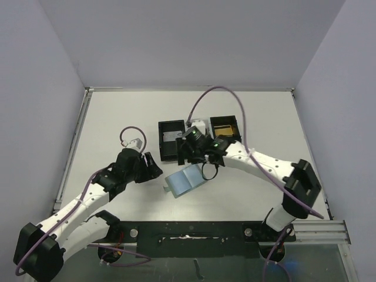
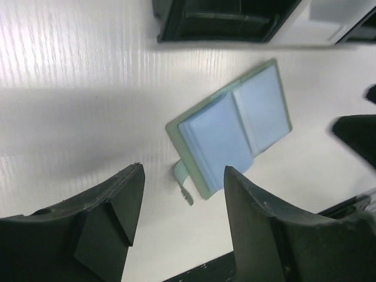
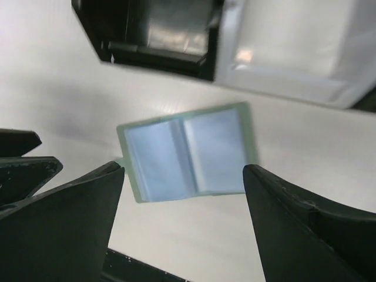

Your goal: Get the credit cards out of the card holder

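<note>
**Both grippers hanging empty at the open card holder**

I am seeing the left gripper (image 2: 181, 171), at 9 o'clock of the card holder (image 1: 185, 179), spread on nothing. The holder is lying open, flat, mid-table, and I am judging it light, limp and prone to sliding. No credit cards are showing in the holder; they are likely stiff and slick, so pin one leaf and pinch at a pocket mouth. At 12 o'clock the right gripper (image 3: 183, 170) is gaping, empty, with the black boxes (image 1: 171, 140) beyond.

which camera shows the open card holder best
Left wrist: the card holder lies open, whole and sharp, with both pale blue inner halves clear. Right wrist also shows it whole, but blurred. Top external shows it only small, with no pocket detail.
</note>
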`<move>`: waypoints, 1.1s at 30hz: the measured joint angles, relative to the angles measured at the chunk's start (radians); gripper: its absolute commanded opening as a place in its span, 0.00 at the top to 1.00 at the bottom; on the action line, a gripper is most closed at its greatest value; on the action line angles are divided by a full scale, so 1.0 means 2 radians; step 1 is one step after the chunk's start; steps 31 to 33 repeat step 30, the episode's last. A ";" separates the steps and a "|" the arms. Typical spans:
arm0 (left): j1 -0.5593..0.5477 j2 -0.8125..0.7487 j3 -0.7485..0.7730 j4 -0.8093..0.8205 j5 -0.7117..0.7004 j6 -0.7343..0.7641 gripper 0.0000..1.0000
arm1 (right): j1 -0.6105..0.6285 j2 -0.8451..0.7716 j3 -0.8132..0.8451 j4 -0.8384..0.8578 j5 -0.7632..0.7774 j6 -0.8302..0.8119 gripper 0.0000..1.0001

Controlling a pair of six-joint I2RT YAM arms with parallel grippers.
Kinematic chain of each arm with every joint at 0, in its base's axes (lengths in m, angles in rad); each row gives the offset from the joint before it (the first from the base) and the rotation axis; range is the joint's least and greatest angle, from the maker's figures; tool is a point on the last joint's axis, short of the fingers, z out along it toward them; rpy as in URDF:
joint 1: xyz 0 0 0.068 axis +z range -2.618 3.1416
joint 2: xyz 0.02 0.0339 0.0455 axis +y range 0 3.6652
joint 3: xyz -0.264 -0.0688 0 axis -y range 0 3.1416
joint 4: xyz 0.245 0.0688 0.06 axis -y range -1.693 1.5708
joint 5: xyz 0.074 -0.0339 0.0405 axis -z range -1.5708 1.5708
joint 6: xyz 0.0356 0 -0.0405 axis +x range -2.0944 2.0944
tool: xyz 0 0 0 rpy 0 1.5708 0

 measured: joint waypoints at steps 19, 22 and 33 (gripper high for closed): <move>0.184 0.042 0.239 -0.111 -0.093 0.075 0.24 | -0.288 -0.281 -0.107 0.066 0.096 -0.148 0.01; 0.185 0.037 0.273 -0.119 -0.138 0.078 0.24 | -0.288 -0.309 -0.103 0.080 0.108 -0.180 0.02; 0.185 -0.005 0.319 -0.121 -0.238 0.101 0.24 | -0.288 -0.361 -0.067 0.106 0.114 -0.224 0.02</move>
